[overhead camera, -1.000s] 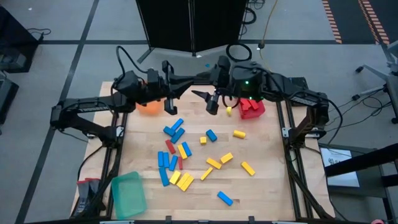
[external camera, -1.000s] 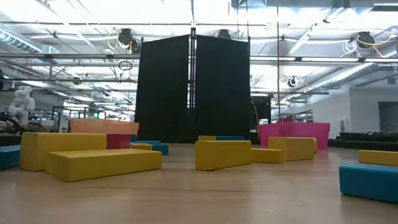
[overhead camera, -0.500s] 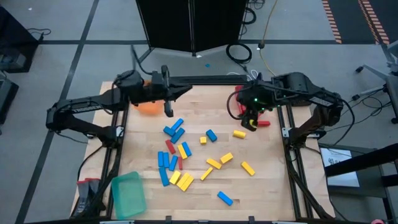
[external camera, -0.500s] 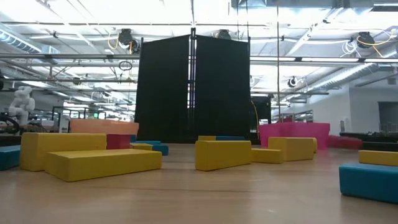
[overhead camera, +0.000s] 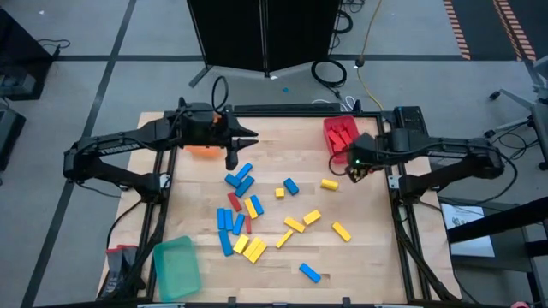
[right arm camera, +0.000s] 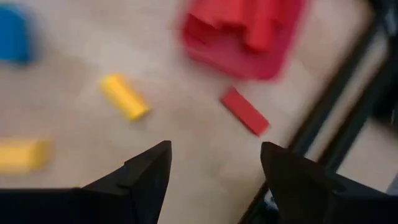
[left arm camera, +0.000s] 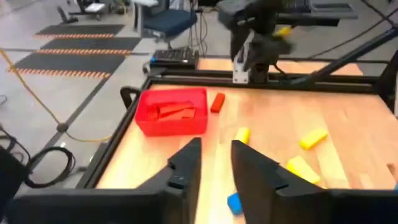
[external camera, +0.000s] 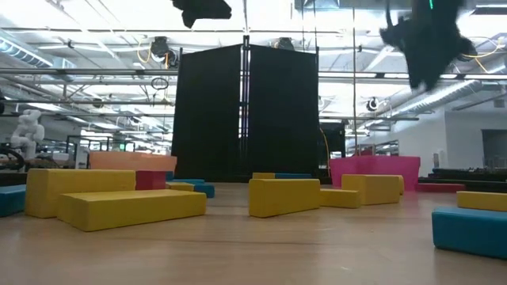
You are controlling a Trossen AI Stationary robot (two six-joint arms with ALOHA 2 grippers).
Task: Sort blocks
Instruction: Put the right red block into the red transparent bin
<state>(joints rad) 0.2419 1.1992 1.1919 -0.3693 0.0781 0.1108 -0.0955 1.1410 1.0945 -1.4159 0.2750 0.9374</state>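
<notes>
Within the last second the right arm has swung back from the middle of the rear edge to the right side of the tabletop (overhead camera: 368, 244), and its right pincer (right arm camera: 214, 149) now hangs wide and empty just beside the red tray (overhead camera: 330, 127), which the arm no longer covers. Red pieces lie inside that tray, but one red block (right arm camera: 244, 111) sits on the wood just outside its wall (whether it bounced out or was let go short, I cannot tell), so I judge this delivery only partly good: that block would need picking up again. The left arm has also drawn back toward the orange tray (overhead camera: 204, 151); the left pincer (left arm camera: 216, 144) hovers near it with its fingers only narrowly parted and nothing between them. Most of the blocks (overhead camera: 244, 181), blue, yellow and a few red, are scattered over the middle of the tabletop, and the green tray (overhead camera: 176, 265) waits at the near left corner, so sorting looks barely begun.
</notes>
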